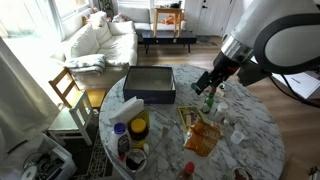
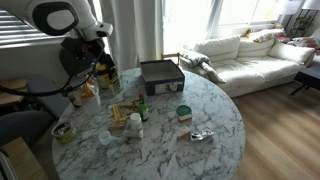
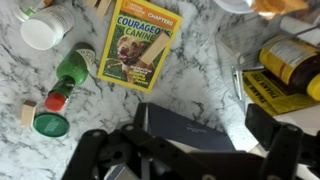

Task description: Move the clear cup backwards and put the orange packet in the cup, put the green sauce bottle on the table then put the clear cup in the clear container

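Several bottles (image 3: 72, 68), one packet (image 1: 203, 138), one booklet (image 3: 135, 47), one dark tray (image 1: 150, 85) and one yellow-capped jar (image 1: 138, 127) can be counted on the round marble table (image 1: 260, 140). The cup and the container can be picked out in the exterior views. In the wrist view the booklet lies flat in the middle. The green bottle is just beside one of its long edges, and the jar, next to a yellow printed wrapper (image 3: 270, 92), is off the opposite side, so the booklet sits between bottle and jar. A green round lid (image 3: 45, 30) lies near the bottle, and a small wooden block (image 3: 28, 113) sits close by the bottle's red cap. The tray's corner fills the space nearest the gripper (image 3: 185, 135), whose jaws are spread wide with nothing between them. In an exterior view the gripper hangs just beside the tray's edge, with the bottle on the table right below its tip. The packet lies farther on, past the booklet and apart from both. The bottle is slim and green in the body, with a red cap; whether it stands or lies the wrist view does not settle. The packet is flat, crinkly and bright orange, and lies on the tabletop. Beyond the table stand a wooden chair (image 1: 65, 90) and a pale sofa (image 1: 100, 40).
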Controlling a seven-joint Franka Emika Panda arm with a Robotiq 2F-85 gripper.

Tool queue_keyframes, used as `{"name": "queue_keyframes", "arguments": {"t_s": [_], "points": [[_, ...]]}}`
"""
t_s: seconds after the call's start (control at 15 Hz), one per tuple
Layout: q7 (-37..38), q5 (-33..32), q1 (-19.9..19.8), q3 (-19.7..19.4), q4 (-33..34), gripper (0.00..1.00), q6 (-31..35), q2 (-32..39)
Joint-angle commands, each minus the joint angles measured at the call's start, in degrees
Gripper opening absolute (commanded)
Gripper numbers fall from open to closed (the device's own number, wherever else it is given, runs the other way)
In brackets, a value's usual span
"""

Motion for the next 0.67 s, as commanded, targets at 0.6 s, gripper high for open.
{"name": "queue_keyframes", "arguments": {"t_s": [0.6], "points": [[-5.11, 7.51, -0.4, 0.79, -12.83, 1.0, -15.64, -12.91]]}}
